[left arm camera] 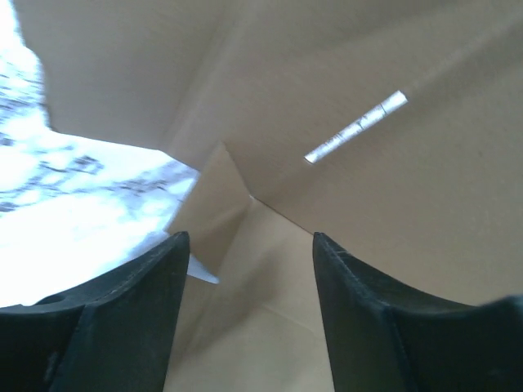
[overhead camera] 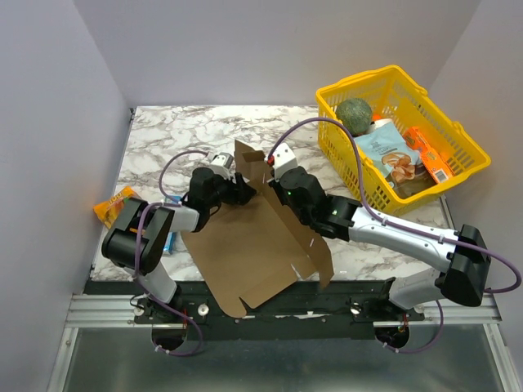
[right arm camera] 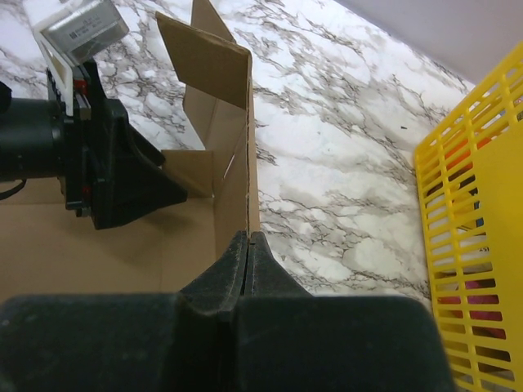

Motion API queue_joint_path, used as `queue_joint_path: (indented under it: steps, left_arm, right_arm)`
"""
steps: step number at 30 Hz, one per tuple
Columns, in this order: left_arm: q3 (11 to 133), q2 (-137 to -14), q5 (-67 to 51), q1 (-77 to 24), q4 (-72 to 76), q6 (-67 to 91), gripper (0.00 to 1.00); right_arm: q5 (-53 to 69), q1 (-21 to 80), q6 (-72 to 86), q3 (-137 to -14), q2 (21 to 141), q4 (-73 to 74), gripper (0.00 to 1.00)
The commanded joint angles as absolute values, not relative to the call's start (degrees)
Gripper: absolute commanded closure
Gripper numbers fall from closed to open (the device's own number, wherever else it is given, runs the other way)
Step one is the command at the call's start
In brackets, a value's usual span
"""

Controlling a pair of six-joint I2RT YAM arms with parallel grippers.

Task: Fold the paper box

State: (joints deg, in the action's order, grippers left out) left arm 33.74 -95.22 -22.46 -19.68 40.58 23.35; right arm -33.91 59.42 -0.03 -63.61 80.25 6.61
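Brown paper box [overhead camera: 245, 245] has its upright edge pinched by right gripper [right arm camera: 248, 243]; left gripper [left arm camera: 249, 238] gapes inside.

paper box [overhead camera: 245, 245] matt brown cardboard; table [overhead camera: 180, 131] smooth marble-look; basket [overhead camera: 459, 140] yellow plastic.

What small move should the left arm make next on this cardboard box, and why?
Probably ease the open left gripper forward to press the small corner flap inward: the right gripper pinches a side wall of the paper box upright, and that flap sits just ahead of it.
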Motion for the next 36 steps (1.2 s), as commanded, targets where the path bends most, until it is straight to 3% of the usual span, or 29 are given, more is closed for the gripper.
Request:
queue_joint_path:
  steps: [1, 16, 36]
  left_arm:
    - [35.68, -93.43, -18.90, -17.76, 39.29, 21.71, 0.25]
    - [40.69, -100.37, -23.64, -19.33, 37.89, 20.66, 0.24]
    - [31.46, -100.90, -24.53, -27.07, 51.59, 25.66, 0.26]
  right_arm:
    - [-30.41, 59.50, 1.93, -62.93, 82.53, 13.71, 0.99]
    - [-29.80, 59.59, 1.93, -64.25, 83.76, 14.76, 0.99]
    - [-30.41, 59.59, 2.29, -63.72, 83.85, 14.94, 0.99]
